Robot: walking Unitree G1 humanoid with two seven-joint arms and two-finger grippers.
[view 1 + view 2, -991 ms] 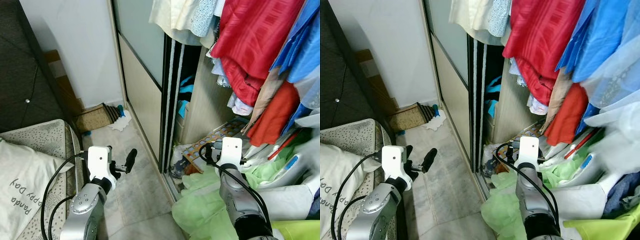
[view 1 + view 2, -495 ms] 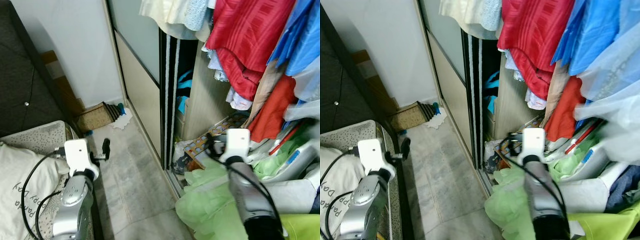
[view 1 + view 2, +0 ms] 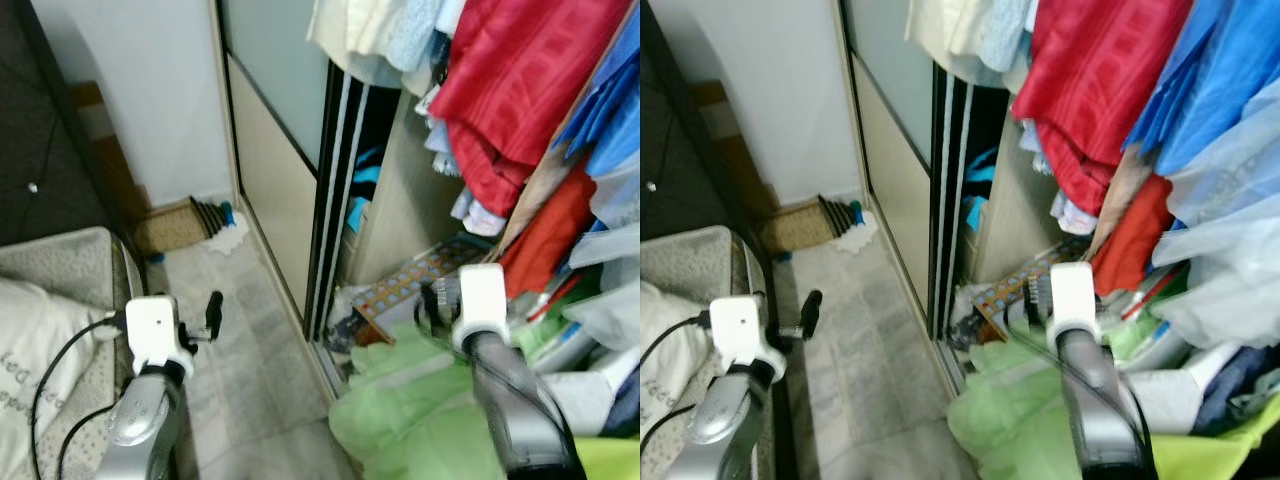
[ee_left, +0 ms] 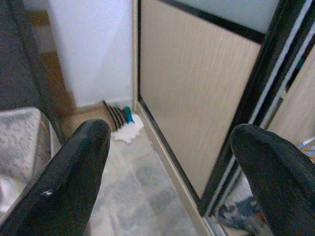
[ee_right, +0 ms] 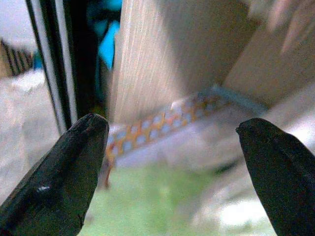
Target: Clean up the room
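1 open wardrobe (image 3: 400, 200) (clothes spilling), marble floor (image 3: 250, 350), bed (image 3: 60, 270)

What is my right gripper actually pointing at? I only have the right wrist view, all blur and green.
Observer: The right gripper is open above a light green garment heaped at the wardrobe's foot.
Operator: And that orange patterned strip?
Observer: It's a patterned board lying on the wardrobe floor, below a hanging red garment.
Operator: Where's the left arm?
Observer: The left gripper is open over the tiled floor, beside the bed.
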